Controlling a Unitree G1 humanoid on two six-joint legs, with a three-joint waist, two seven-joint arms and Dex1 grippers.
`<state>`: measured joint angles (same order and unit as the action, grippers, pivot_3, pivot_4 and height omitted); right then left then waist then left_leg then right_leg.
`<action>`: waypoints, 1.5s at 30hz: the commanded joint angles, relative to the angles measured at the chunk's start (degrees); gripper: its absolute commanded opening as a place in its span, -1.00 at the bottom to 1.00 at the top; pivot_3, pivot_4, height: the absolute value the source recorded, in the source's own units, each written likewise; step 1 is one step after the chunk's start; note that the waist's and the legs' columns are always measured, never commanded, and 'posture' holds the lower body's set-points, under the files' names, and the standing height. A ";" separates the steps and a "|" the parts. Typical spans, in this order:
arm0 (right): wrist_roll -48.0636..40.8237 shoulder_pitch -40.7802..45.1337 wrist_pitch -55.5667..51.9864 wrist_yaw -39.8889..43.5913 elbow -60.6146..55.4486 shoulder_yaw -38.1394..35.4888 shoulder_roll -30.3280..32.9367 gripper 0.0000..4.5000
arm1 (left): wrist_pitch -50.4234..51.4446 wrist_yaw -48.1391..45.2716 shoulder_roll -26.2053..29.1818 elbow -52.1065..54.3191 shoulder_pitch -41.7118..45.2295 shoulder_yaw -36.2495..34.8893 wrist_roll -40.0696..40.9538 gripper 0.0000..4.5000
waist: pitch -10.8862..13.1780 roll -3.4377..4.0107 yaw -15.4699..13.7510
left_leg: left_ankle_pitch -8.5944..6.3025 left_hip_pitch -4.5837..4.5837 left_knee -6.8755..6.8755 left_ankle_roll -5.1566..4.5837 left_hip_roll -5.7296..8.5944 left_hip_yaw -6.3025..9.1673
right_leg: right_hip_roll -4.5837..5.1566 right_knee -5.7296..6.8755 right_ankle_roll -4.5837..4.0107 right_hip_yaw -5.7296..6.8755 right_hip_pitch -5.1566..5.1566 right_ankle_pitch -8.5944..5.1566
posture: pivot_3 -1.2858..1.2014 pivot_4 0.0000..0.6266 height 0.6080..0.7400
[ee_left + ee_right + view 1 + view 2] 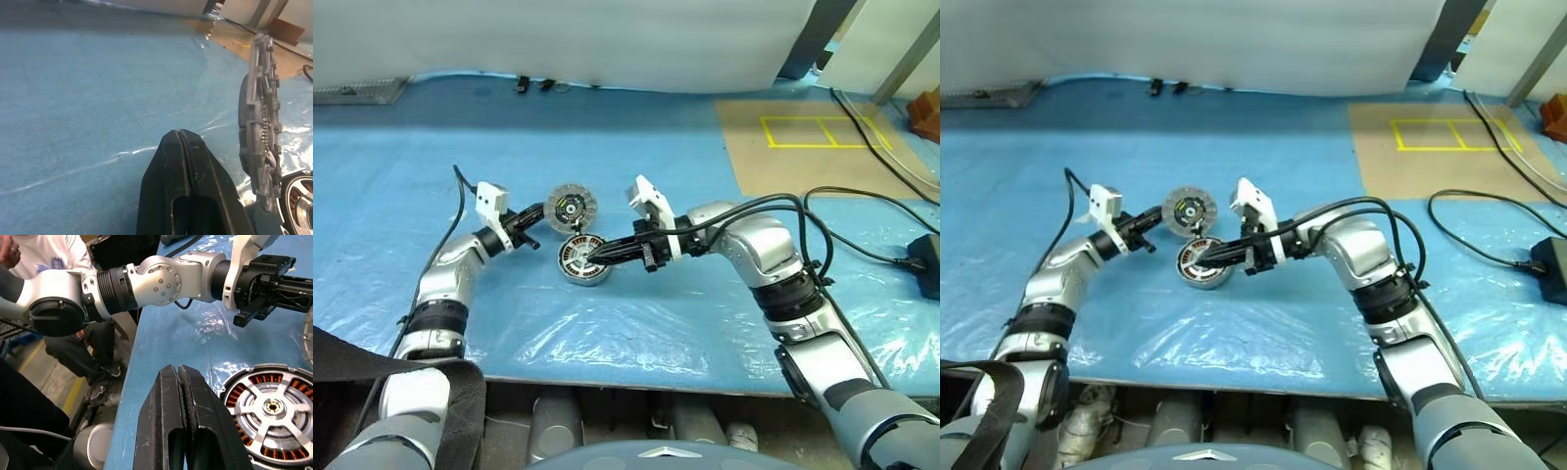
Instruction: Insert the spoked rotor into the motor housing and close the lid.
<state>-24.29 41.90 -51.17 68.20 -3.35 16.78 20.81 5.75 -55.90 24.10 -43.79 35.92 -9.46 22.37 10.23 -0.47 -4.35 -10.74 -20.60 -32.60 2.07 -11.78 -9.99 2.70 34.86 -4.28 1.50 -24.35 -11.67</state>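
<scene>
- The motor housing (584, 261) sits on the blue plastic-covered surface (636, 333), near the middle, its open face up.
- The spoked rotor (274, 407) already lies inside the housing: the right wrist view shows silver spokes running from a central hub, with copper-coloured windings visible between them.
- The lid (572, 208) stands tilted up on its edge just behind the housing, its face with radial grey segments and the yellow-black centre turned toward the head camera. Its lower edge is at the housing's far rim; whether the two touch cannot be told.
- The left tool (540, 213) reaches in from the left, roughly level, with its tips right at the lid's left edge. In the left wrist view its two black fingers (171, 166) are pressed together with nothing between them, and the lid shows edge-on just beside them.
- The right tool (595, 260) comes in from the right and points left, its tips over the housing's middle as the head camera sees it. Its fingers (168, 401) are likewise pressed together and pinch nothing; the housing lies just beside them in the right wrist view.
- A black cable (862, 211) loops over the surface on the right, near a brown mat (822, 147) with yellow tape lines.
- A person in a white shirt (44, 252) shows past the surface's edge in the right wrist view.
</scene>
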 commanded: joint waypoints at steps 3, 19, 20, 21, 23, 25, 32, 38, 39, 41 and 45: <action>-4.12 -0.59 -2.61 -2.00 -5.31 -2.38 1.16 -0.99 | 0.89 -7.40 0.87 -8.92 8.90 -0.44 -0.21 -1.00 | 0.01 -0.01 -0.47 | 0.00 -0.06 -0.03 0.00 0.00 0.03 | 0.02 -0.01 0.00 0.02 -0.01 0.00 | 0.03 -0.52 1.00; -16.05 -0.46 -10.47 -3.63 -8.56 -8.62 4.79 -0.99 | 9.62 -24.68 -1.36 -17.38 20.68 5.53 -5.99 -1.00 | 0.02 -0.03 -1.47 | 0.01 -0.24 -0.02 0.01 0.00 0.15 | 0.07 -0.09 0.01 0.11 -0.01 0.00 | 0.03 -0.52 1.00; -17.75 -0.65 -11.89 -2.71 -9.14 -9.25 6.08 -0.99 | 9.97 -25.25 -1.49 -17.09 20.66 5.63 -6.03 -1.00 | 0.03 -0.04 -1.56 | 0.01 -0.26 -0.02 0.01 0.00 0.16 | 0.08 -0.10 0.01 0.12 -0.01 0.00 | 0.03 -0.52 1.00; -19.59 -0.88 -13.33 -1.80 -9.62 -10.05 7.39 -0.99 | 10.42 -25.94 -1.63 -16.64 20.62 5.74 -6.06 -1.00 | 0.05 -0.07 -1.64 | 0.01 -0.28 -0.02 0.01 0.01 0.17 | 0.08 -0.12 0.01 0.12 -0.01 0.00 | 0.03 -0.52 1.00; -22.63 -1.23 -15.48 -0.93 -10.00 -11.57 9.29 -0.99 | 11.55 -27.36 -1.81 -15.80 20.62 6.02 -6.07 -1.00 | 0.07 -0.09 -1.69 | 0.01 -0.31 -0.02 0.01 0.01 0.19 | 0.08 -0.13 0.02 0.16 -0.01 0.00 | 0.03 -0.52 1.00; -24.52 -1.38 -16.58 -1.27 -10.03 -12.65 10.16 -0.99 | 12.47 -28.77 -1.83 -14.97 20.53 6.67 -6.33 -1.00 | 0.07 -0.09 -1.70 | 0.01 -0.31 -0.01 0.01 0.01 0.19 | 0.07 -0.13 0.02 0.17 -0.01 0.00 | 0.03 -0.52 1.00; -26.05 -1.20 -16.22 -3.54 -9.22 -13.11 10.22 -0.99 | 15.55 -33.86 -1.35 -10.41 19.48 11.65 -8.68 -1.00 | 0.07 -0.09 -1.83 | 0.01 -0.32 -0.03 0.01 -0.01 0.20 | 0.09 -0.12 0.02 0.20 -0.01 0.00 | 0.03 -0.52 1.00; -26.01 -1.57 -15.37 -4.32 -9.12 -12.02 9.84 -0.99 | 14.62 -36.27 0.17 -3.97 15.43 19.19 -13.95 -1.00 | 0.07 -0.09 -1.76 | 0.01 -0.30 0.06 0.01 0.00 0.19 | 0.12 -0.15 0.04 0.20 -0.01 -0.02 | 0.03 -0.52 1.00; -25.69 -1.58 -14.94 -4.59 -8.98 -11.88 9.69 -0.99 | 14.48 -36.31 0.43 -2.42 14.36 20.15 -14.53 -1.00 | 0.07 -0.09 -1.74 | 0.01 -0.29 0.09 0.01 0.00 0.19 | 0.12 -0.16 0.04 0.20 -0.01 -0.02 | 0.03 -0.52 1.00; -24.23 -1.57 -13.44 -5.81 -8.28 -11.44 9.08 -0.99 | 12.72 -35.19 1.07 -0.11 11.79 22.11 -16.37 -1.00 | 0.06 -0.08 -1.75 | 0.01 -0.28 0.11 0.01 -0.01 0.19 | 0.12 -0.17 0.05 0.22 -0.02 -0.03 | 0.03 -0.52 1.00; -21.93 -1.57 -10.65 -8.77 -6.75 -11.24 6.98 -0.99 | 6.38 -30.51 1.73 1.98 6.89 23.22 -18.58 -1.00 | -0.05 0.10 -1.58 | 0.01 -0.25 0.17 0.01 0.07 0.14 | 0.24 -0.16 0.06 0.19 0.09 -0.04 | 0.03 -0.52 1.00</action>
<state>-46.30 40.02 -63.52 60.16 -9.64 6.01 28.08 13.39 -89.19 25.00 -40.14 45.97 11.04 7.92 10.18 -0.37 -5.93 -10.74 -20.75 -32.41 2.08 -11.66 -9.89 3.00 34.70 -4.19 1.68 -24.19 -11.74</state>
